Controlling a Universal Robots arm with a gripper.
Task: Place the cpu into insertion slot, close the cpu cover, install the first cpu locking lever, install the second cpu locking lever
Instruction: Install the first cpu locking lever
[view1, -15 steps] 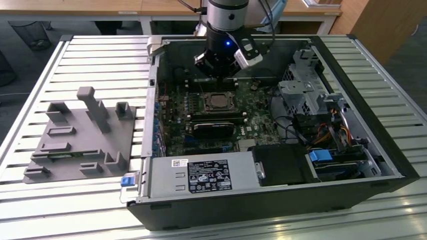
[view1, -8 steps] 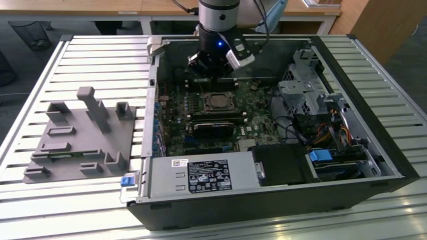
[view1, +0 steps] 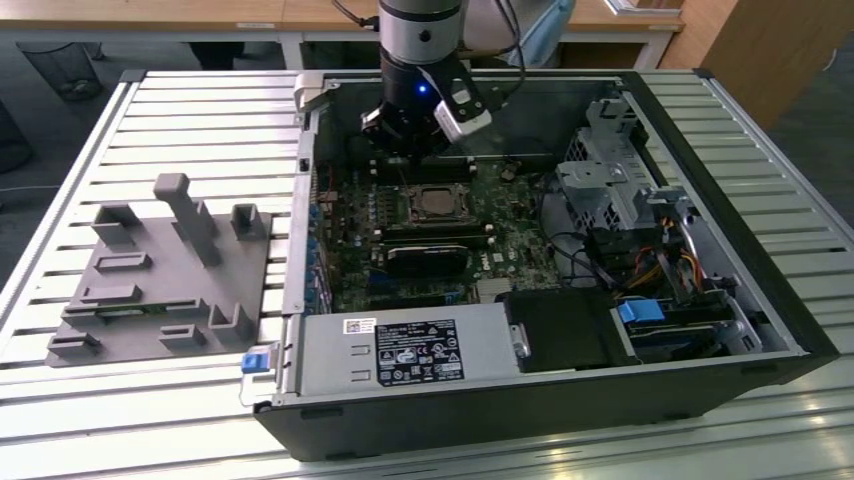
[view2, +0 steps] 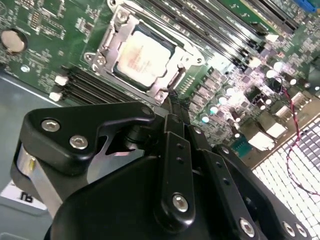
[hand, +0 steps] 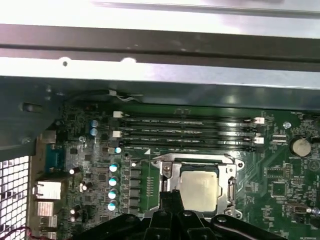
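Slatted metal panels form the desk (view1: 160, 110), and on it lies an open computer case (view1: 747, 300) with its green circuit board (view1: 354, 270) facing up. Beside the case, toward the exterior view's left, sits a grey fixture (view1: 154, 275) with upright posts and shallow recesses. Wooden furniture stands along the far edge of the room.

Reaching down into the case from above is the arm, and its gripper (view1: 416, 150) hangs just over the board, near the far wall of the case. A blue light glows on the wrist. In the second wrist view the gripper (view2: 172, 107) has its jaws drawn together, their dark tips meeting at the edge of the socket with nothing between them. In the first wrist view the same tips (hand: 171, 196) stand right beside the socket's metal frame.

The cpu (view2: 141, 57) lies flat inside the insertion slot (view2: 112, 70), its pale metal top facing up; it also shows in the exterior view (view1: 434, 204) and in the first wrist view (hand: 200, 191). The cpu cover (view2: 112, 35) lies down around the chip, its silvery frame bordering the pale top on all sides, which shows through the central window. Whether the locking levers are latched I cannot tell.

Long black memory slots (hand: 187, 131) run in parallel rows just beside the socket. A black heatsink-like block (view1: 427, 255) sits on the board on the near side of the socket in the exterior view, and a labelled power supply (view1: 400, 350) fills the near corner of the case.
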